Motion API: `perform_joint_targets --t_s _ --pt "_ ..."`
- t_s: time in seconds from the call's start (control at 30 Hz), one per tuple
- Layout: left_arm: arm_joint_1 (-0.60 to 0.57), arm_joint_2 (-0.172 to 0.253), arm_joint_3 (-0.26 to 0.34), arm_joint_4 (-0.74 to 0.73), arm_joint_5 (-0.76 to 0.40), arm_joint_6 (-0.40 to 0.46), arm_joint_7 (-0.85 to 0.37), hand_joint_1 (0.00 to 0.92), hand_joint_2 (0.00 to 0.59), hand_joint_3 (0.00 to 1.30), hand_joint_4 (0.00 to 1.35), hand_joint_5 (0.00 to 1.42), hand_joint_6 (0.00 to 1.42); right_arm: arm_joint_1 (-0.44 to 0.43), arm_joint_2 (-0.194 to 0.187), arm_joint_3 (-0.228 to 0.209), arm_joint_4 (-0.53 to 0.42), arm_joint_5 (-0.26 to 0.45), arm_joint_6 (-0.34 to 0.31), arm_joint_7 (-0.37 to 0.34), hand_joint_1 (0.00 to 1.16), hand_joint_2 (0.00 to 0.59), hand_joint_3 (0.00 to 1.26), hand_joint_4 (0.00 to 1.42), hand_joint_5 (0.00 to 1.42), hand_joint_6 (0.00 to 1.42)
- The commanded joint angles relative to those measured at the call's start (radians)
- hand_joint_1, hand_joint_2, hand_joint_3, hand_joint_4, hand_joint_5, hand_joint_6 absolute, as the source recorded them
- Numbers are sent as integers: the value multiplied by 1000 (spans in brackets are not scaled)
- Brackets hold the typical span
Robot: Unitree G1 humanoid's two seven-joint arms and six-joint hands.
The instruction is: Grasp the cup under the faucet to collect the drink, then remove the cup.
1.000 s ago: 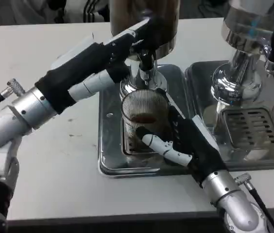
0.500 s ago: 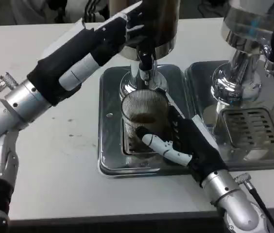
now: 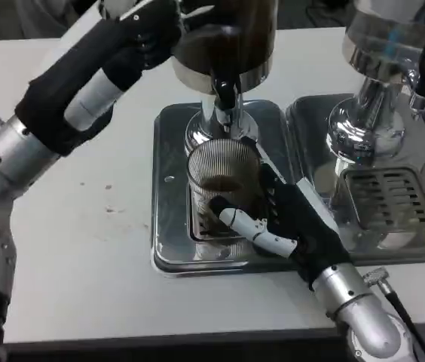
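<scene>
Cup upright, mouth up, under faucet; right hand wraps it; left hand grasp unclear.

**White table under even indoor light**

Plain white table across most of the view, with a few small dark specks near the left side. Dark edge along the front. Beyond the far edge, dim clutter, too blurred to identify. Soft reflections, no hard shadows.

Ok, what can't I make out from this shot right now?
- Left robot hand, head view: fingertips cut off by the top edge, grip unclear.
- Cup: near side hidden by the right robot hand; fill level unclear.
- Faucet: flow too blurred to tell.
</scene>
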Motion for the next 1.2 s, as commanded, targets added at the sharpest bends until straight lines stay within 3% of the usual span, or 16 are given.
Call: perform_joint_targets --t_s 0.03,0.5,0.87,1.2 --pt "51 27 33 -60 -23 14 -10 0 52 125 123 189 160 -7 2 -5 5 -8 -25 -16 574 242 0 1 0 0" --pt "263 68 124 -143 -37 35 13 0 61 150 181 241 200 -18 -3 -10 19 -8 -49 -32 573 242 0 2 0 0" --pt "418 93 179 -117 10 6 61 0 62 159 192 246 204 -24 -10 -6 43 -40 -72 -63 577 238 0 0 0 0" --pt "457 94 186 -72 55 -15 91 0 64 159 194 250 206 -7 -18 1 22 -72 -73 -91 583 234 0 0 0 0"
